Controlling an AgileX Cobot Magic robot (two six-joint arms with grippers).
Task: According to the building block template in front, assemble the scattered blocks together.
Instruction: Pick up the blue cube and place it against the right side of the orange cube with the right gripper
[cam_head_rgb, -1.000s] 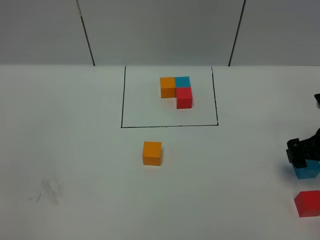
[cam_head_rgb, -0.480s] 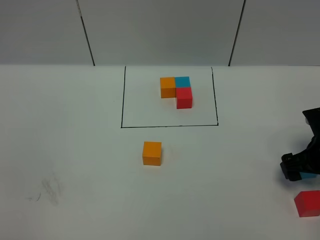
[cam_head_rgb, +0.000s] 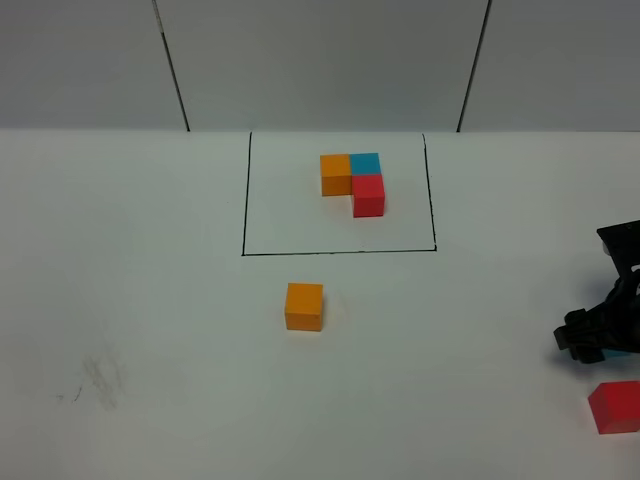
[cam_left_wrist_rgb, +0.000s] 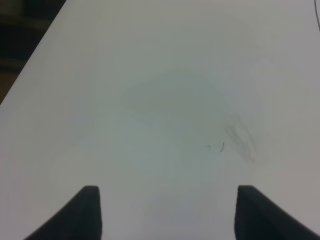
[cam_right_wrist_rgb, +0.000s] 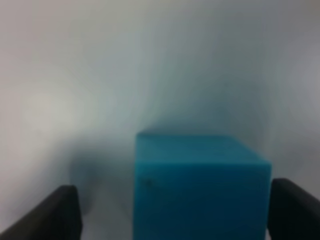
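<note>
A white tabletop (cam_head_rgb: 150, 330) runs back to grey wall panels. From the high camera I see the building block template (cam_head_rgb: 352, 177), an L of orange, cyan-blue and red cubes inside a thin black drawn rectangle. Just outside its near line sits a loose matte orange cube (cam_head_rgb: 304, 306). A loose red cube (cam_head_rgb: 613, 407) lies well apart at the right edge, with my right gripper (cam_head_rgb: 592, 338) low beside it. The left wrist view shows my left gripper (cam_left_wrist_rgb: 170, 215) spread wide over bare table, holding nothing. The right wrist view shows the loose cyan-blue cube (cam_right_wrist_rgb: 200, 187) between parted jaws, not yet clamped. I judge nothing is joined: all three scattered blocks need bringing together.
</note>
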